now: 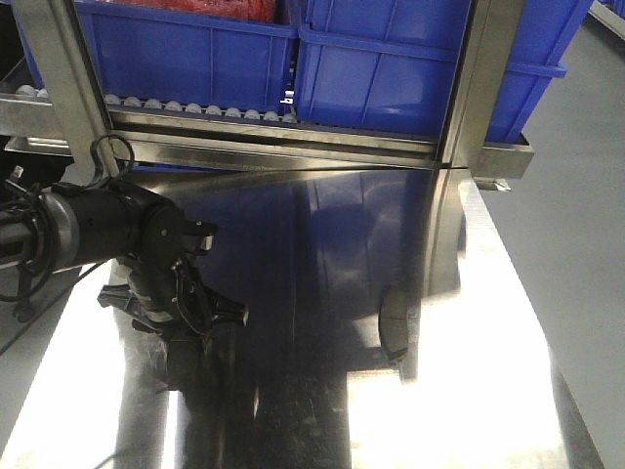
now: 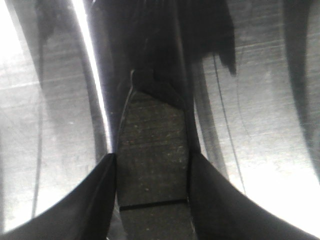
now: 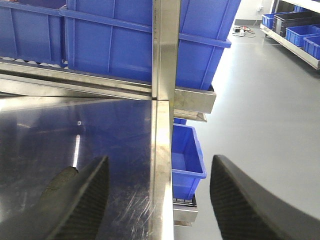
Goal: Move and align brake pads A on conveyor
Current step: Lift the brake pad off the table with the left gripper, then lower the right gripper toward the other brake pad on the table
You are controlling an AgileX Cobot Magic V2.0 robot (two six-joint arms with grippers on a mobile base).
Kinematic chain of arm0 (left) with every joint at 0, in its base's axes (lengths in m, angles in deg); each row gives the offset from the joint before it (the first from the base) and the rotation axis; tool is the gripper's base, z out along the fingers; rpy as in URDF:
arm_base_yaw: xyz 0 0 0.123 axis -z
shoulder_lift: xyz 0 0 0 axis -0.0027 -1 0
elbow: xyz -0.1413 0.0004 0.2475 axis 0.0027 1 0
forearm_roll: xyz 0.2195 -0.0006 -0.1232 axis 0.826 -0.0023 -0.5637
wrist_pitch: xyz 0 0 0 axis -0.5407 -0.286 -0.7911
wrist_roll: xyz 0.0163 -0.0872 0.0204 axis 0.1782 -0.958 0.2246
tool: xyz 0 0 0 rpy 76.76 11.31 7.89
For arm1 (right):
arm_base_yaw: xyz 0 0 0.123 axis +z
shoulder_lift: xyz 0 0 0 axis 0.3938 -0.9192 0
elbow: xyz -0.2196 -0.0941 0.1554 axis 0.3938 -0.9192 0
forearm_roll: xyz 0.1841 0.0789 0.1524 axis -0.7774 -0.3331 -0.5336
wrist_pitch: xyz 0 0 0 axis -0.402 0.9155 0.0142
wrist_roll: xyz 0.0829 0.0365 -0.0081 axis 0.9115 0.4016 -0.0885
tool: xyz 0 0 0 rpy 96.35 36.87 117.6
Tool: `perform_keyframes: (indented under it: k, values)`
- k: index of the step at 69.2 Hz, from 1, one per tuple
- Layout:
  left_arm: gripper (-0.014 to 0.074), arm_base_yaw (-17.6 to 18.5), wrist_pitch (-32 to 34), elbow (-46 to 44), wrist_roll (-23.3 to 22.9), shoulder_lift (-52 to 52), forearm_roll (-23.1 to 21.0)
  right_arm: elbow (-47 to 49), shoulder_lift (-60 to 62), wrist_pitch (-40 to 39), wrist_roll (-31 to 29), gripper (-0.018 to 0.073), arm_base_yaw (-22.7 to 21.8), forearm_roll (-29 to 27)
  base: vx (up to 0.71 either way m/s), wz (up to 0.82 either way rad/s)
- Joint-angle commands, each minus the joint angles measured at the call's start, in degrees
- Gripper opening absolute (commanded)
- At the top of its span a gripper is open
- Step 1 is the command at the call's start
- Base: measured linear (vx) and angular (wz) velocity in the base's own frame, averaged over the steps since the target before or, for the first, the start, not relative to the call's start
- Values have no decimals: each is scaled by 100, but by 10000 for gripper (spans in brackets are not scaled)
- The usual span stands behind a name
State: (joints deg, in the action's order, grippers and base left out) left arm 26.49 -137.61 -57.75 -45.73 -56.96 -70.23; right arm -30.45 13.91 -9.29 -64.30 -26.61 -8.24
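Factory setting: steel roller rack [image 1: 195, 109], blue storage bins [image 1: 381, 78], shiny steel tabletop [image 1: 469, 410], grey floor [image 3: 260, 100].

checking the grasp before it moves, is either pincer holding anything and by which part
The left pincer holds a brake pad by its two long edges, near the centre groove. The right pincer is open and holds nothing.

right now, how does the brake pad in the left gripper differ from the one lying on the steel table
The gripped brake pad is clamped in the left gripper; the loose brake pad lies free on the steel tabletop. The gripped one shows a grey grooved face; the loose one a grey face too. Both are over that tabletop.
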Motion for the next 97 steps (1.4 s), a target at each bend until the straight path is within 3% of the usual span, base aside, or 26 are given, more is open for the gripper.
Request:
perform_keyframes:
  k: [1,17,30,55,71,86,97]
  values:
    - [-8,115,176,-80,-59,496,237,148,-52,-423,-54,434,-28,-21,0,0]
    - [-6,159,221,34,-129,1440,267,148,-52,-423,-54,434,-28,-21,0,0]
    - [-6,153,370,684,-482,2677,584,148,-52,-431,-54,434,-28,-21,0,0]
    - [-6,153,392,1954,-473,5240,736,148,-52,-431,-54,434,-28,-21,0,0]
    - [-6,153,409,2807,-279,7087,736,148,-52,-440,-54,434,-28,-21,0,0]
    - [-6,153,409,3398,421,8623,729,148,-52,-440,-54,434,-28,-21,0,0]
    - [-6,153,309,3579,682,9530,729,148,-52,-440,-54,434,-28,-21,0,0]
